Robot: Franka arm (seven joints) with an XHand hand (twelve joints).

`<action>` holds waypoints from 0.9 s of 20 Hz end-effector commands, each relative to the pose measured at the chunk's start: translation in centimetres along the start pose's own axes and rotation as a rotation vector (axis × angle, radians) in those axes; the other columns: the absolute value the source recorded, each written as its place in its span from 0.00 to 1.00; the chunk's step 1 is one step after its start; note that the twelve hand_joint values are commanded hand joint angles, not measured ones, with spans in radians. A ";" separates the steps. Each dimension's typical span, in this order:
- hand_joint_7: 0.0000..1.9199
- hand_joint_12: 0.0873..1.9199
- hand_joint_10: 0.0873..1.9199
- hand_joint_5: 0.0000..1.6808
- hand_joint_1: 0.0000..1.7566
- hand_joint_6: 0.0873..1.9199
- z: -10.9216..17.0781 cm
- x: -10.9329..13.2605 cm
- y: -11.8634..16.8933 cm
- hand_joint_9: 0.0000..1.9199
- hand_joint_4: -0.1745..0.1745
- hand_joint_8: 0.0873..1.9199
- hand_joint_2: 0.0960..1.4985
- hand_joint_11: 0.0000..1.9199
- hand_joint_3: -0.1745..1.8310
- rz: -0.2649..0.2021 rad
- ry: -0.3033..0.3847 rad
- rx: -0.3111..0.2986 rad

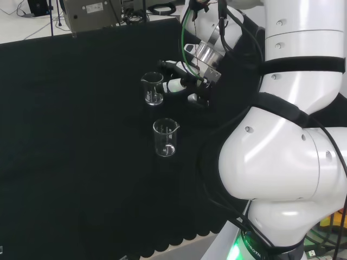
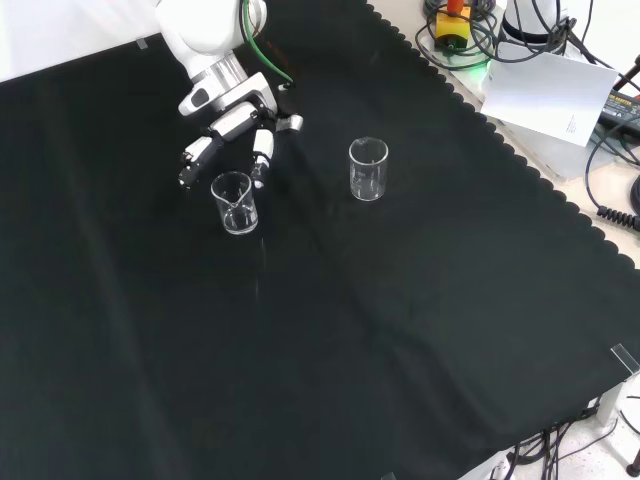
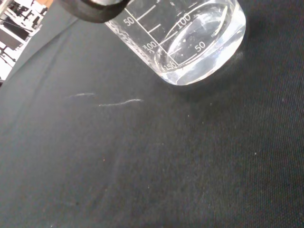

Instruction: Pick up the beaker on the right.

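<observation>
The hand point(image 2: 235, 125) hangs low over the black-clothed worktop point(image 2: 330, 330), its fingers point(image 2: 262, 150) spread and only lightly bent, closed on nothing. In the front view they reach down toward the view's bottom, and the fingertips stand just behind the rim of a small clear beaker point(image 2: 235, 203), close to the glass but, as far as I can judge, not yet around it. In the head view that same beaker point(image 1: 153, 88) sits just left of the hand point(image 1: 187, 81), the farther of the two glasses there. The wrist view looks at its graduated wall and thick round base point(image 3: 199, 47) from close by, standing upright on the cloth and seemingly empty.

A second beaker point(image 2: 368, 168) stands well apart, to the right in the front view and nearer the camera in the head view point(image 1: 165, 138); the hand is not near it. Which one the task means by "right" depends on the view; the hand is set up for the first.

The beaker is probably light, rigid, smooth and slippery, and breakable if tipped or dropped. The sound hold would be across the straight wall at mid-height, thumb opposite fingers, clear of the pouring lip.
</observation>
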State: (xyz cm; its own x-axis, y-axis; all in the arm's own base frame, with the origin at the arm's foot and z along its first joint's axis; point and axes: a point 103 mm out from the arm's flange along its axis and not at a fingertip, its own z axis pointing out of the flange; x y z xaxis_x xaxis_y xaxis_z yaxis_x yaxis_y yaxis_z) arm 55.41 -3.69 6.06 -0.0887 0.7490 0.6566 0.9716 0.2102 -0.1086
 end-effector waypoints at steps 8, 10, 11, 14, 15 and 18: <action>0.07 0.72 0.31 0.23 0.48 0.00 1.9 1.8 0.5 0.15 0.43 0.30 0.56 0.01 0.00 -0.014 -0.056 -0.004; 0.07 0.72 0.31 0.23 0.48 0.00 1.8 1.4 0.6 0.15 0.43 0.30 0.56 0.01 0.00 0.004 -0.015 -0.004; 0.08 0.72 0.31 0.24 0.48 0.00 1.7 1.0 0.7 0.16 0.43 0.31 0.56 0.02 0.00 0.013 0.007 0.003; 0.10 0.72 0.31 0.25 0.48 0.00 1.5 0.1 1.0 0.17 0.43 0.32 0.56 0.02 0.00 0.017 0.043 -0.002; 0.11 0.72 0.31 0.26 0.48 0.00 1.5 -0.1 1.0 0.17 0.42 0.32 0.56 0.02 0.00 0.018 0.059 -0.007; 0.12 0.72 0.31 0.27 0.48 0.00 1.4 -0.7 1.3 0.18 0.42 0.33 0.56 0.02 0.00 0.025 0.094 -0.024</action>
State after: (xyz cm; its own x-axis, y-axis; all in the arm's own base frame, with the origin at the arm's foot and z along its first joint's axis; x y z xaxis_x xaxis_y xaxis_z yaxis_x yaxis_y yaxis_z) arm 55.38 -1.73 4.80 -0.0859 0.7481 0.6580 0.9709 0.2112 -0.1133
